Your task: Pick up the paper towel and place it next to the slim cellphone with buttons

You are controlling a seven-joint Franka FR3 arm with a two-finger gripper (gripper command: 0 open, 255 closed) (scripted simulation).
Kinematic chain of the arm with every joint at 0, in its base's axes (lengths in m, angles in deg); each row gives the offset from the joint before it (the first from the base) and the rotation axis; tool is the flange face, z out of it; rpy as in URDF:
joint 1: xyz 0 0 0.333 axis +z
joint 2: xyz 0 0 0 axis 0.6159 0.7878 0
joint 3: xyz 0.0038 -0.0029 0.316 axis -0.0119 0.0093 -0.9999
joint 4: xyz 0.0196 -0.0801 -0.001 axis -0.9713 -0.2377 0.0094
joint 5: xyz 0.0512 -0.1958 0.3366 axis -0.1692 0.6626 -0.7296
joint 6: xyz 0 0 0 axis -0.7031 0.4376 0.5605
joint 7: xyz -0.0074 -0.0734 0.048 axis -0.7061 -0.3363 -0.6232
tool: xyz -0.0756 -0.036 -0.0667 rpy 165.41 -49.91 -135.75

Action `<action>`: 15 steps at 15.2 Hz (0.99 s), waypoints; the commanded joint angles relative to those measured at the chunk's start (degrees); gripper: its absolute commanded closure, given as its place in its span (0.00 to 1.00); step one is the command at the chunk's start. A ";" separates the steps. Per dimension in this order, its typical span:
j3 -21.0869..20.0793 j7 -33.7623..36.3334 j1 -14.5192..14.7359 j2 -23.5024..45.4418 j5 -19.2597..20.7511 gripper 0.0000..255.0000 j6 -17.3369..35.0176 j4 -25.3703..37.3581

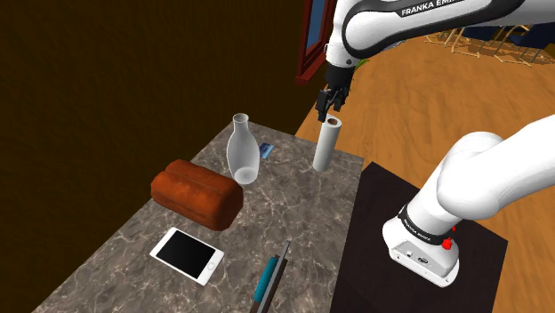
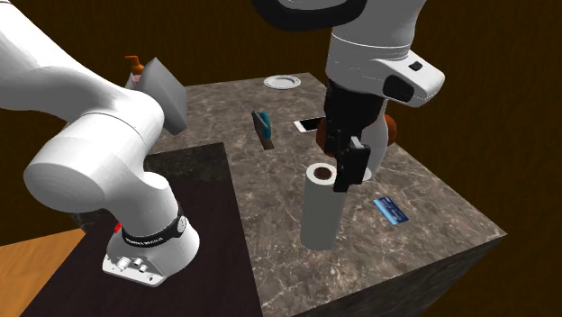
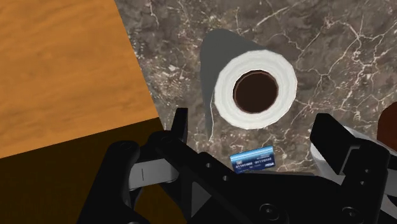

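Item, as we log it: white paper towel roll (image 1: pixel 326 145), upright at the counter's (image 1: pixel 293 212) far corner on the shoulder view's right, core upward, so our claw (image 1: pixel 332 108), fingers apart just above, can presumably straddle its wall; slim phone (image 1: pixel 271 280) lies well apart, near edge.

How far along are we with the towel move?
Done: the gripper hovers just above the upright paper towel roll. In hand: nothing yet; the fingers stand open, not touching it. Left: grasp, lift, and set it beside the slim phone toward the table's opposite end.
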 commanded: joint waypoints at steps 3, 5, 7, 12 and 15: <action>-0.09 -0.20 0.24 1.46 -0.12 0.00 3.59 -2.25; -0.08 -0.24 0.29 2.05 -0.18 0.00 5.32 -3.40; -0.07 -0.27 0.32 2.55 -0.23 0.00 6.70 -4.28; -0.07 -0.28 0.33 2.57 -0.23 0.00 6.71 -4.26; -0.07 -0.27 0.33 2.56 -0.23 1.00 6.70 -4.26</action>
